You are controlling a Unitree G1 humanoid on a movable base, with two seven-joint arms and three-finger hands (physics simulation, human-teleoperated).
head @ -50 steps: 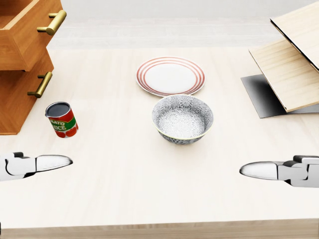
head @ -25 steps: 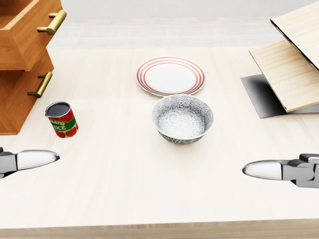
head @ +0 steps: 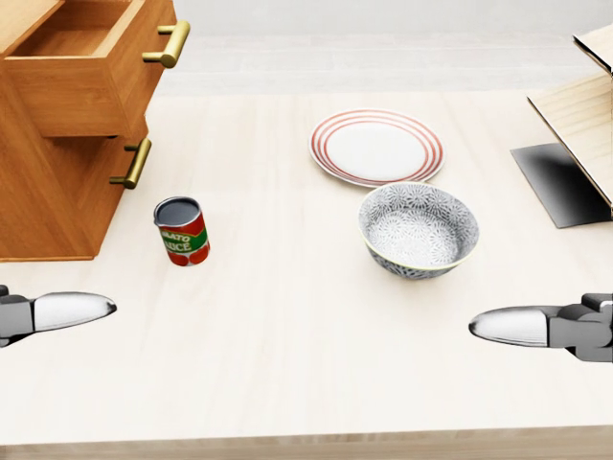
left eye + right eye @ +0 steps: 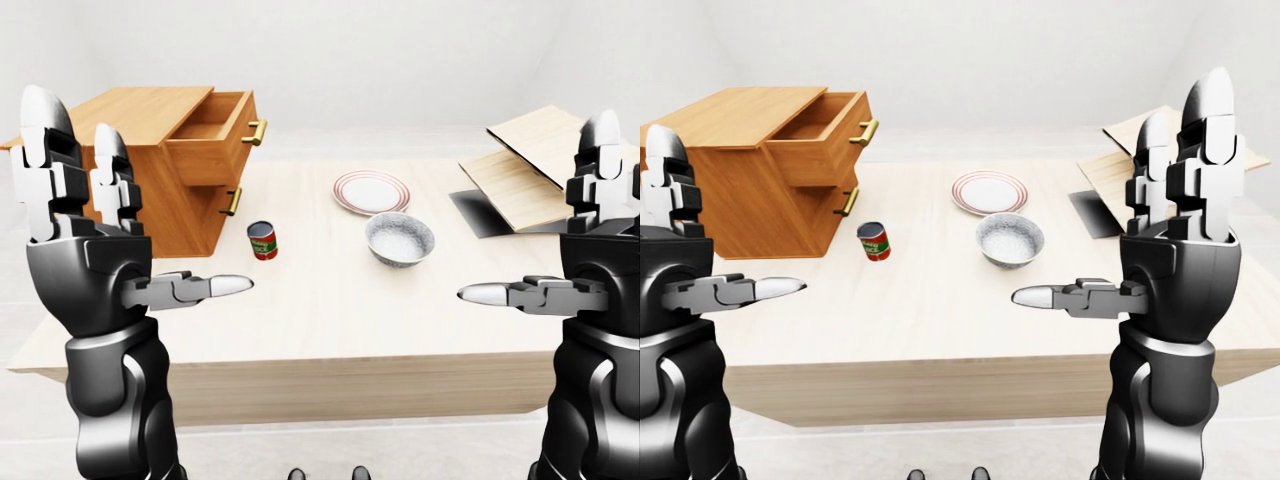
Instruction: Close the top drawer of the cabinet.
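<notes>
Since 0.5 s ago the whole head view has shifted right, so the camera moved: cabinet [image 3: 57, 192], can [image 3: 182, 231], bowl [image 3: 419, 230] and plate [image 3: 376, 147] all slid right together. Top drawer [image 4: 212, 137] stands pulled out, upper left of the table [image 3: 287, 364]. Left hand [image 4: 85, 230] and right hand [image 4: 1175, 250] are raised w/ fingers spread, holding nothing, well apart from the drawer.
</notes>
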